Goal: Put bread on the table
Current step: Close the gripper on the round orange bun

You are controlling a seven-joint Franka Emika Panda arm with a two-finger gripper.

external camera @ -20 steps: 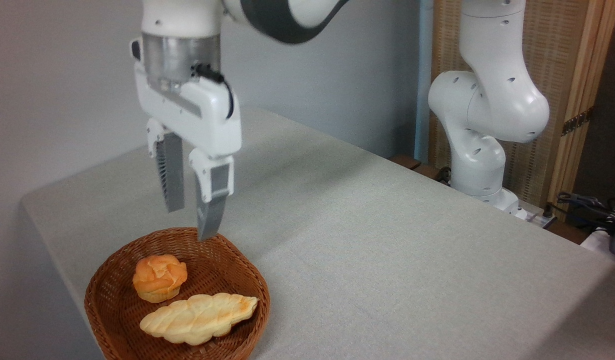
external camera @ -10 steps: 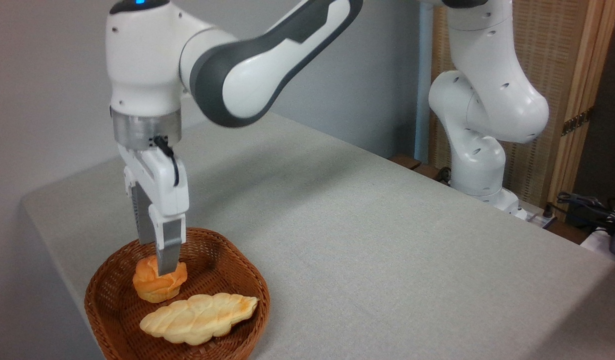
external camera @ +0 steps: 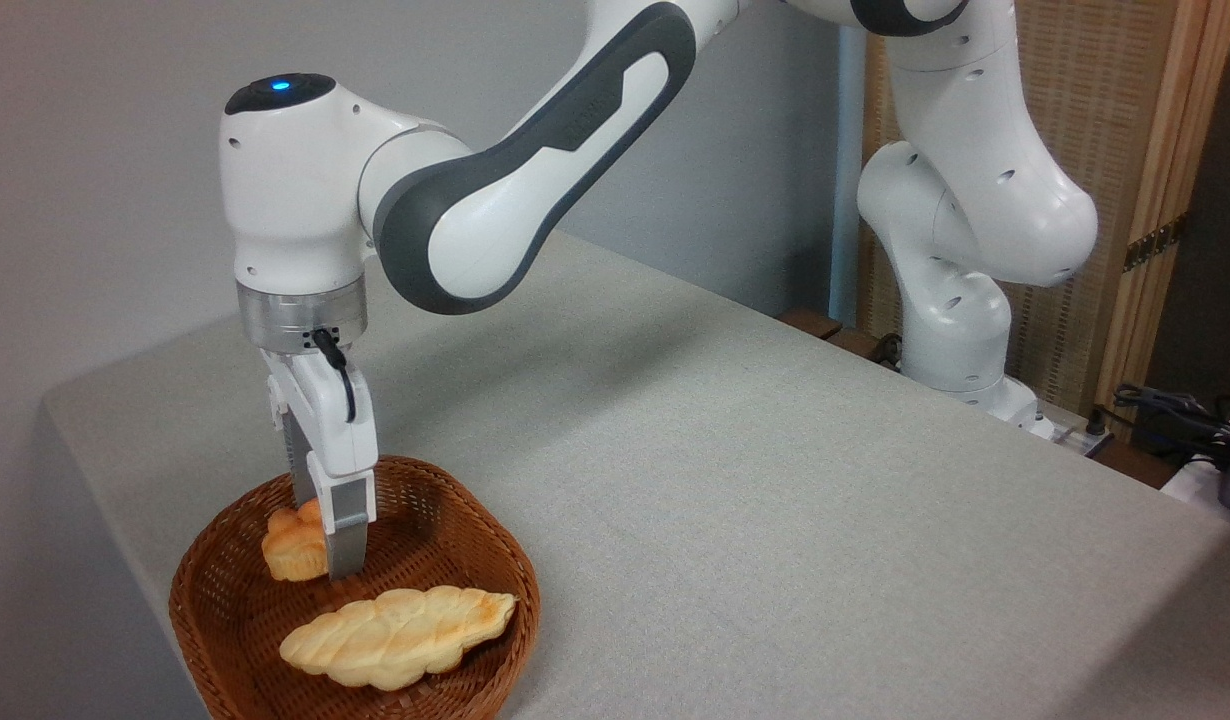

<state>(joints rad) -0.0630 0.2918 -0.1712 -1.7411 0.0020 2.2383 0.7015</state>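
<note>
Woven cloth table (external camera: 775,480) | gripper (external camera: 325,560) straddles round bun (external camera: 287,548) (wicker basket (external camera: 215,620))

1. The place looks like a robotics lab or test room, not a home.
2. A white Franka arm (external camera: 495,180) is mounted at the edge of a table (external camera: 775,480) covered in plain grey-beige cloth.
3. Bare grey walls (external camera: 95,150) stand behind it.
4. A woven folding screen (external camera: 1125,130) in a wooden frame closes off the right side.
5. Loose cables (external camera: 1175,410) and equipment lie beside the robot's base.
</note>
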